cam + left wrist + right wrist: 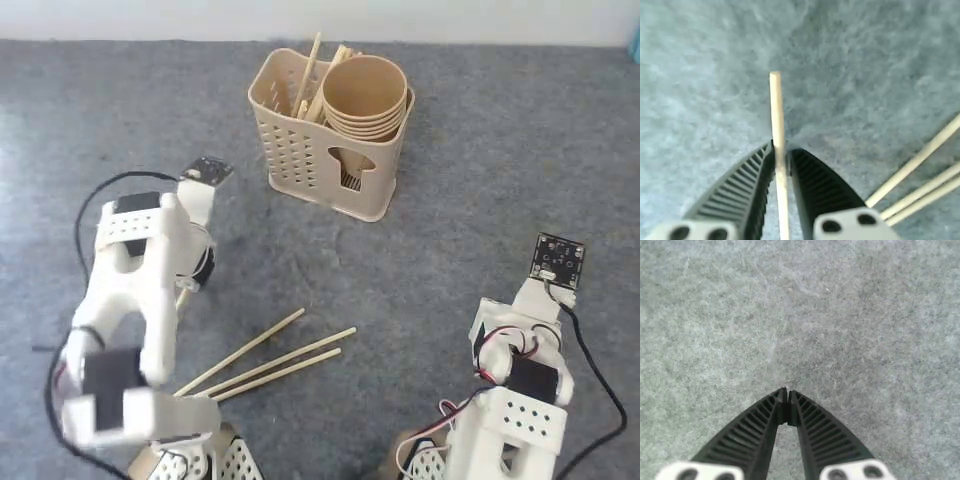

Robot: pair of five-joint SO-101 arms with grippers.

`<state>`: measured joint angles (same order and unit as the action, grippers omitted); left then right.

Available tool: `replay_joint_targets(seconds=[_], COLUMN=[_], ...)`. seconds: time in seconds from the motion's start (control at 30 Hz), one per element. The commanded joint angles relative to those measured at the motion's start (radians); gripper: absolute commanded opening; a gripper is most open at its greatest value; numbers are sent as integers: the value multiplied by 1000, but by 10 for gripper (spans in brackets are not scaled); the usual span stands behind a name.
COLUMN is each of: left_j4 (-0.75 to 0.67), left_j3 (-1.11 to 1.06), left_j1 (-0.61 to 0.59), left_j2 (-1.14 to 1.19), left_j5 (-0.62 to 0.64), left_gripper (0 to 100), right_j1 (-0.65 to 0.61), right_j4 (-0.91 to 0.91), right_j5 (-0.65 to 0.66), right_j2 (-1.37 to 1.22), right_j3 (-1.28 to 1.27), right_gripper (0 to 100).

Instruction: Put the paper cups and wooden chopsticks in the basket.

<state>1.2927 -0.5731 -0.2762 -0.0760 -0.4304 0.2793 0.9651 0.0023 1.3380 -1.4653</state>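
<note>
- Wooden chopstick point(775, 115) is pinched in the left end effector point(781, 150), well short of the basket point(300, 160); such a thin grip could let it pivot or slip.
- Three loose chopsticks point(275, 360) lie in front of the basket, which already holds the paper cups point(365, 95).
- Right end effector point(786, 396), closed on nothing, hangs over the table point(865, 315) to the right of the basket.

left arm point(130, 300): white plastic shells with black servo blocks, lower left of frame.
right arm point(520, 410): matching white shells, lower right, with rows of small holes.
black cable point(82, 235): loops beside the left arm.
red wires point(487, 368): thin, on the right arm.
camera board point(557, 258): small, dark, square.
left hand point(781, 147): black ribbed fingers, white blocks with screw holes.
right hand point(786, 392): same build.
</note>
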Motion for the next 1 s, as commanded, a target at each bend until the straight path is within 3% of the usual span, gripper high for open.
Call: replay_joint_targets(seconds=[0.0, 0.3, 0.47, 0.6, 0.77, 0.97], left_j4=[54, -21, 44, 11, -189, -595], left_j3=[25, 28, 39, 65, 107, 94], left_j1=[17, 150, 190, 189, 195, 238], left_j2=[-247, -712, -792, -799, -801, -793], left_j5=[-2, 161, 160, 170, 356, 577], left_gripper=[13, 13, 13, 13, 13, 13], right_j1=[7, 7, 7, 7, 5, 5], right_j4=[-10, -10, -10, -10, -10, -10], right_j5=[12, 12, 12, 12, 12, 12], right_j2=[19, 19, 19, 19, 19, 19], right_j3=[9, 9, 9, 9, 9, 9], right_gripper=[9, 9, 9, 9, 9, 9])
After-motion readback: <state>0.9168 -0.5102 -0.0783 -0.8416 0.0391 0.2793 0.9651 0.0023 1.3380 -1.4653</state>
